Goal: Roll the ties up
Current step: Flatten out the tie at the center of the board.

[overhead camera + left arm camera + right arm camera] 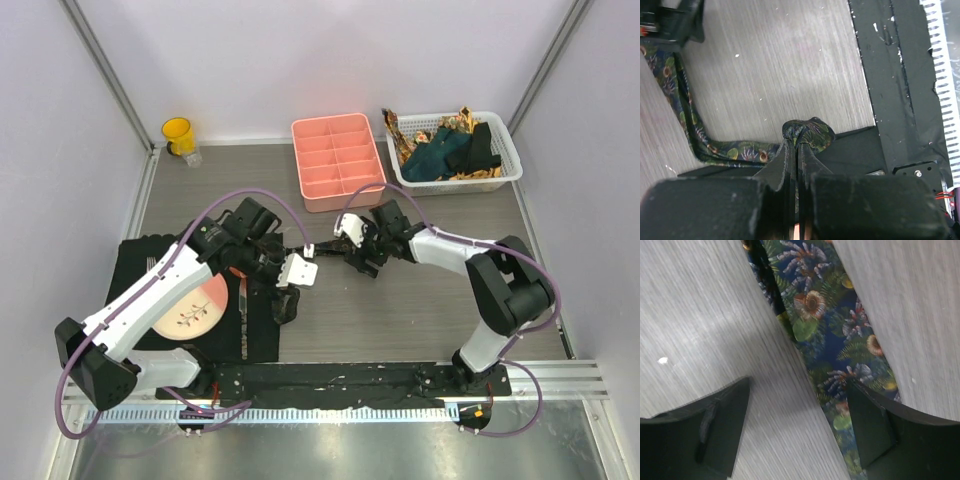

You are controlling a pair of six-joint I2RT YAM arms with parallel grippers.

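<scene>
Pinching bunched floral tie (810,131), left hand (796,150).

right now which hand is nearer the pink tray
Right. The right hand is just in front of the pink tray; the left hand pinches the tie farther off, leftward.

Bright even light, soft shadows; slight blur nr lens.

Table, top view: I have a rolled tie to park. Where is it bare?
Bare wood between the yellow cup and the pink tray, and a wider patch in front, between the placemat and the right arm. The middle is crowded: the left gripper and right gripper are at the patterned tie there.
</scene>
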